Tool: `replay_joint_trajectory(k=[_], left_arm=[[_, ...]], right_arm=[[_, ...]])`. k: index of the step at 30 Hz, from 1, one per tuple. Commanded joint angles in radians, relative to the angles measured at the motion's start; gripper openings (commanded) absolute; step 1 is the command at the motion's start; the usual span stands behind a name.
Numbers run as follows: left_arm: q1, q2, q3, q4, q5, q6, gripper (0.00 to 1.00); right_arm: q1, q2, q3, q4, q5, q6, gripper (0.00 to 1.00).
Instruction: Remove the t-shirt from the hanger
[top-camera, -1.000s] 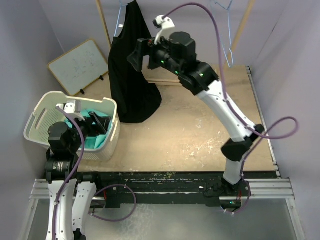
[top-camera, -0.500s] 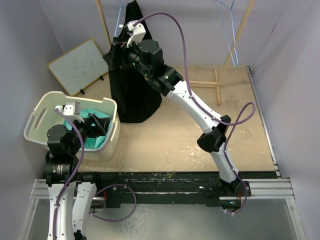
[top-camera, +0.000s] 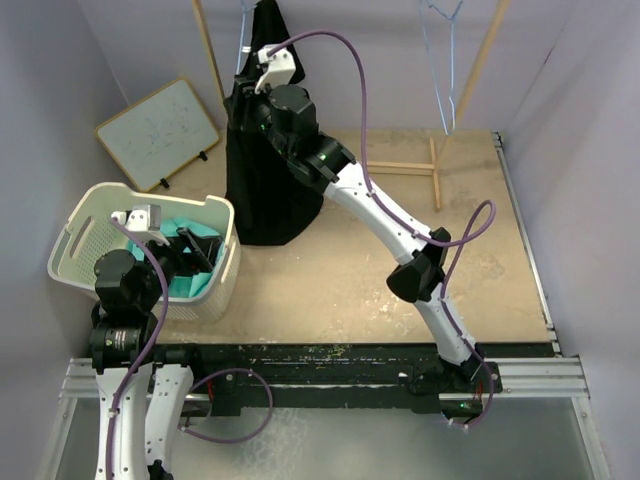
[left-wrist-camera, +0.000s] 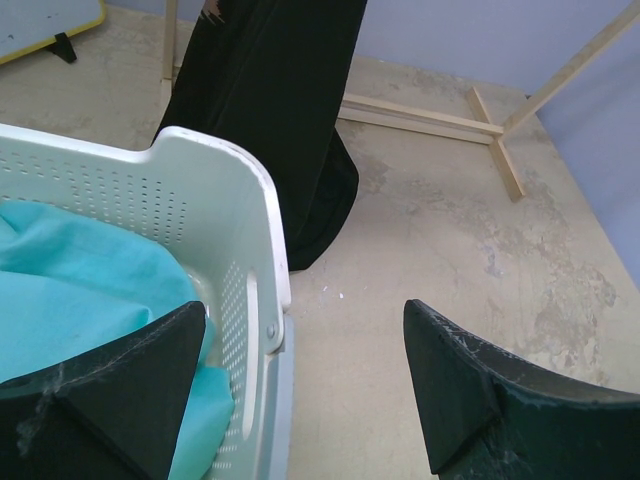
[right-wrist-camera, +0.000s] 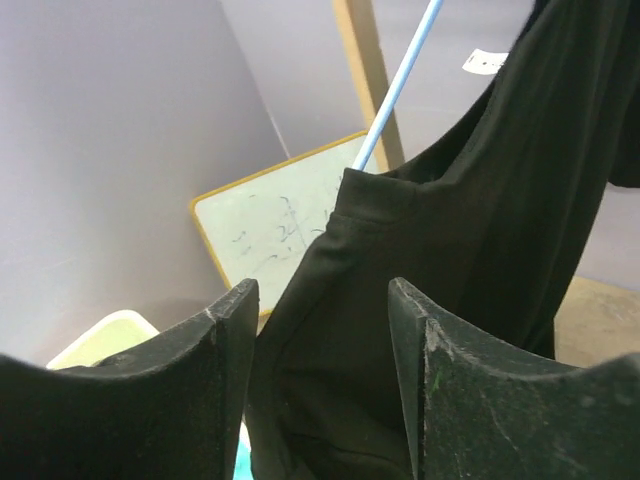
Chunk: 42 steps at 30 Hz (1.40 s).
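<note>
Broadly, one tan, scuffed surface (top-camera: 400, 250) under everything. Above it, one wooden rack (top-camera: 435, 175), set at the far side so that garments can hang free.

Two arms. Right one stretched far and left, up to the garment, judged to be lining up a hold at the shoulder. Left one folded near its base and parked over the basket, likely waiting clear of the work.

One black t-shirt (top-camera: 262, 190) at far left, draped on a pale blue hanger (right-wrist-camera: 400, 85) and dangling from the rack, hem reaching down to the surface; not yet off.

One white laundry basket (top-camera: 80, 225) at near left, probably placed there to receive clothes, with one teal cloth (left-wrist-camera: 80, 290) inside. One whiteboard (top-camera: 160, 132) propped at far left, just beside the shirt. One spare hanger (top-camera: 447, 70), bare, at the far right of the rack; so two hangers in all.

Right claw (right-wrist-camera: 320, 300) about half open and closing, with the shoulder seam framed in the gap, just below where the hanger's rod enters the cloth. Cannot tell whether touching yet. Left claw (left-wrist-camera: 300, 340) spread, gripping nothing, poised over the basket's right rim.
</note>
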Motion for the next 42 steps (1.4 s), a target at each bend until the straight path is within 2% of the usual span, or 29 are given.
replay_joint_trajectory(k=[1, 6, 12, 21, 22, 24, 25, 33, 42], left_arm=[[0.0, -0.005, -0.006, 0.055, 0.02, 0.004, 0.82], [0.001, -0.004, -0.006, 0.057, 0.023, 0.003, 0.82], [-0.001, -0.004, -0.007, 0.059, 0.025, 0.002, 0.82], [-0.001, -0.005, -0.008, 0.059, 0.026, 0.002, 0.82], [0.0, -0.003, -0.008, 0.059, 0.026, 0.001, 0.82], [-0.001, -0.004, -0.008, 0.059, 0.027, 0.001, 0.82], [-0.001, -0.004, -0.008, 0.059, 0.028, 0.001, 0.82], [-0.001, -0.005, -0.011, 0.068, 0.043, 0.003, 0.83], [0.0, -0.003, -0.011, 0.068, 0.042, 0.003, 0.83]], right_arm=[[0.003, -0.053, -0.015, -0.009, 0.162, -0.043, 0.55], [0.002, -0.112, -0.075, -0.022, 0.259, -0.079, 0.5], [-0.011, -0.111, -0.037, -0.099, 0.352, -0.098, 0.43], [-0.048, -0.129, -0.061, -0.1, 0.404, -0.114, 0.39], [-0.049, -0.137, -0.078, -0.084, 0.41, -0.119, 0.34], [-0.053, -0.153, -0.109, -0.064, 0.43, -0.131, 0.09], [-0.056, -0.159, -0.118, -0.044, 0.437, -0.134, 0.0], [-0.061, -0.274, -0.251, 0.135, 0.42, -0.211, 0.0], [-0.063, -0.406, -0.293, 0.184, 0.417, -0.272, 0.0]])
